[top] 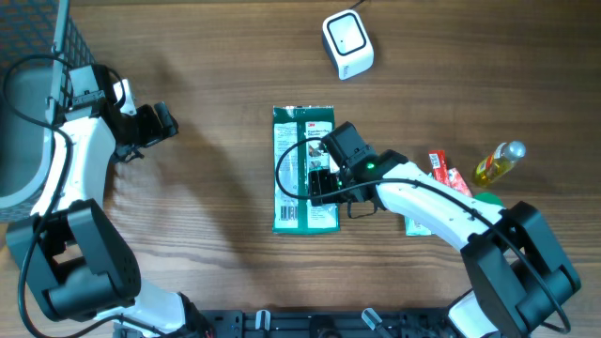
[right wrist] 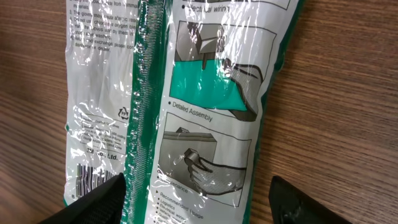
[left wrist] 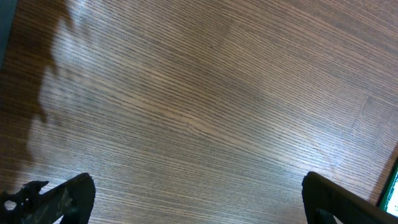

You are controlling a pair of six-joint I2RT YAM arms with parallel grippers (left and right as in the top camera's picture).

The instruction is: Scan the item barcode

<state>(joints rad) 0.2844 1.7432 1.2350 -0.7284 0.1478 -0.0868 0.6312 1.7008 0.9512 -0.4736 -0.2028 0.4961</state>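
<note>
One green-and-white packet [top: 293, 131] lies flat at the middle of the table [top: 207, 75]. In the right wrist view we see its barcode [right wrist: 87, 177] facing up near one end. Our right gripper [right wrist: 199, 202] hovers over that end with its fingers spread, one above the packet's printed side and the other above bare wood just beside it. The white scanner [top: 347, 44] sits well apart, beyond the packet's far end. Our left gripper [left wrist: 199, 202] is spread wide over bare wood, far to the left.
</note>
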